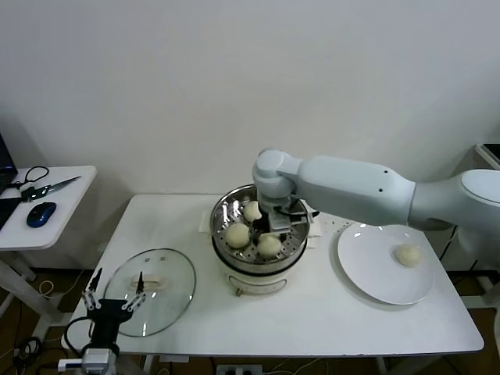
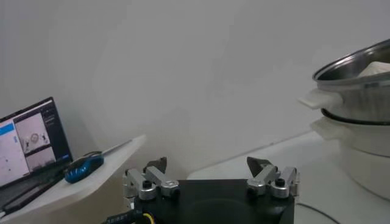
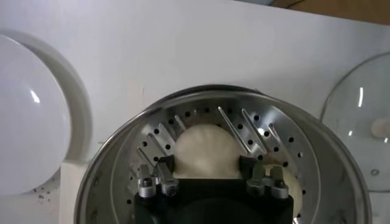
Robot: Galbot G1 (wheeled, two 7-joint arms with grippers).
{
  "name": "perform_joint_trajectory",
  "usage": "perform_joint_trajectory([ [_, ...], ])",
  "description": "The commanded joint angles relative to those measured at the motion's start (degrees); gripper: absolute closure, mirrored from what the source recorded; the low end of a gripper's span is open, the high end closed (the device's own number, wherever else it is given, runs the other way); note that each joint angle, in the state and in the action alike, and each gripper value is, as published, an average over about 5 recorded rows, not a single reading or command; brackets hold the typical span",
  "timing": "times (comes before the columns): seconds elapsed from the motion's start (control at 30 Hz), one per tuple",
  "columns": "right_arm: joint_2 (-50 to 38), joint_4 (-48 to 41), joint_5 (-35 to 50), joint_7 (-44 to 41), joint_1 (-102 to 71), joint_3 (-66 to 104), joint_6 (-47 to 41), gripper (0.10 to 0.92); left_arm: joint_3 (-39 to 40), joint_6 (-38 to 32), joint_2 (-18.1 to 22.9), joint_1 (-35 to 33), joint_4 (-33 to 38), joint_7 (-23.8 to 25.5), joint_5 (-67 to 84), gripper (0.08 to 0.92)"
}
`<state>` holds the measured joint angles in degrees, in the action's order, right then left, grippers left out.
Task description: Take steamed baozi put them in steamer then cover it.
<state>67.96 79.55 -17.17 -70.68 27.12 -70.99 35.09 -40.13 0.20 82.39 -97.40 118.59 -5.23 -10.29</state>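
The steamer point(image 1: 221, 251) stands mid-table; it also shows in the right wrist view point(image 3: 116, 164) and the left wrist view point(image 2: 356, 73). Three steamed baozi lie on its perforated tray: at the back point(image 1: 251, 209), at the front left point(image 1: 237, 234) and at the front point(image 1: 269, 245). A fourth baozi point(image 1: 407, 254) lies on the white plate point(image 1: 375, 273). My right gripper point(image 1: 278, 223) is down inside the steamer, its fingers open on either side of a baozi point(image 3: 205, 151). My left gripper point(image 1: 116, 301) is open and empty, parked at the table's front left.
The glass lid point(image 1: 148, 291) lies flat on the table at the front left, beside my left gripper; it also shows in the right wrist view point(image 3: 365, 115). A side table point(image 1: 47, 215) with a blue mouse point(image 1: 41, 213) and scissors stands at the far left.
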Motion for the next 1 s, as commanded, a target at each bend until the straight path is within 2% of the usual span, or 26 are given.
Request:
perform_joint_trajectory([
  [0.03,0.7,0.7,0.0,-0.1,-0.7,-0.7,-0.6,0.299,0.0,0.0,0.0,0.0,-0.1,0.0,0.1,0.177],
  [0.13,0.1,0.7,0.1,-0.3,-0.6,-0.8,-0.9,0.237,0.0,0.0,0.0,0.0,-0.1,0.0,0.1,0.177],
  [0.23,-0.3,0.2,-0.1,-0.2,-0.6,-0.2,-0.7,0.208,0.1,-0.1,0.0,0.1,-0.3,0.0,0.1,0.177],
  [0.6,-6.0,-3.6,3.0,2.1,2.7,6.1,-2.6,0.203,0.1,-0.1,-0.1,0.2,-0.3,0.0,0.1,0.177],
  [0.67,-8.7,-4.5,4.2,5.4,4.4,5.9,-6.4,0.203,0.0,0.0,-0.2,0.4,-0.3,0.0,0.1,0.177],
  [0.77,-13.7,-5.0,8.9,10.0,8.6,1.8,-18.4,0.203,-0.3,0.0,-0.3,0.7,-0.3,0.0,0.5,0.177],
  [0.87,-18.2,-7.3,19.0,9.6,10.8,-1.1,-30.3,0.203,-0.4,-0.2,-0.4,0.6,-0.4,0.0,0.8,0.177],
  [1.0,-23.6,-11.8,27.6,8.0,9.5,-1.1,-39.8,0.203,-0.4,-0.4,-0.4,0.7,-0.3,0.1,1.1,0.177],
])
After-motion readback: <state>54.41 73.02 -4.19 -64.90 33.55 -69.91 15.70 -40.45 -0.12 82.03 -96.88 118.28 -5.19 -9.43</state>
